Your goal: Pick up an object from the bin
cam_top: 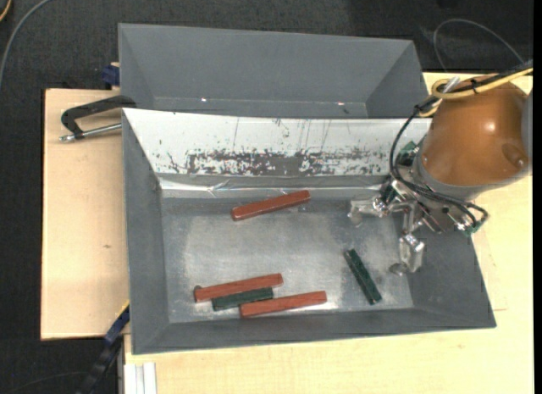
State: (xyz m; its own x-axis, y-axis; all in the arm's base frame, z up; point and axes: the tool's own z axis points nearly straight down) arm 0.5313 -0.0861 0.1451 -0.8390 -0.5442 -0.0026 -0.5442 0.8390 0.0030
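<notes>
Claw (391, 233) wide, empty, low at right side of bin (144, 240). Dark green stick (362, 275) lies just beside it, near the front wall. Risk: the stick is thin and flat, so an off-line close may skid it wallward. Red stick (271, 206) well apart.

I see a lone red stick (271, 206) at the back. Up front, a second red stick (238, 288), a dark green stick (242, 301) and a third red stick (283, 303) lie bunched.

Grey bin (142, 240) floor holds one red bar (271, 206) at back, red-green-red bundle (246, 300) front-left, lone green bar (362, 275) at right.
</notes>
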